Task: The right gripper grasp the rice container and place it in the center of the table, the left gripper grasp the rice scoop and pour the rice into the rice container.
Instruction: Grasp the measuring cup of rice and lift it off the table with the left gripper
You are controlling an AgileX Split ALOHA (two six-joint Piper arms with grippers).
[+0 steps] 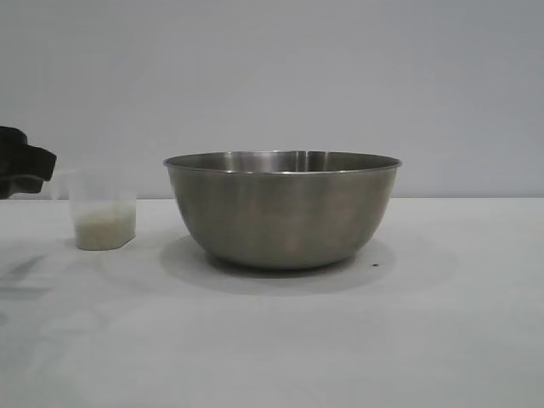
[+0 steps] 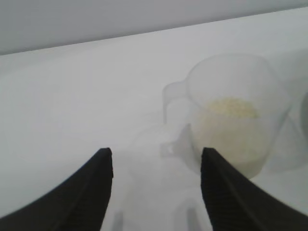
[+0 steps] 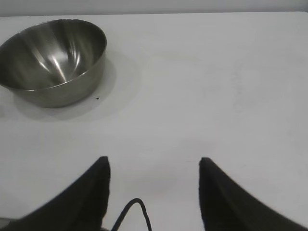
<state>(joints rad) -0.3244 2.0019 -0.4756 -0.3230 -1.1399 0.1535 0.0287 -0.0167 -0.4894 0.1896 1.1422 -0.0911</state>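
Left wrist view, nearest first: the left gripper (image 2: pixel 156 192) shows two dark fingers (image 2: pixel 91 192) spread apart with nothing between them. Just beyond the gap, offset toward the one finger nearest the cup, stands the rice scoop (image 2: pixel 231 115), upright on the white counter (image 2: pixel 72 96), with rice (image 2: pixel 233 108) lying low inside. Its side handle (image 2: pixel 173 94) projects toward the gap, but the cup wall, not the handle, is the part closest to the fingers. In the exterior view the steel rice container (image 1: pixel 283 208) sits mid-counter, beside the scoop but apart from it. The right gripper (image 3: pixel 153 192) is farther off, its fingers open and empty, the container well ahead of it. The left arm is judged the nearer to the scoop.
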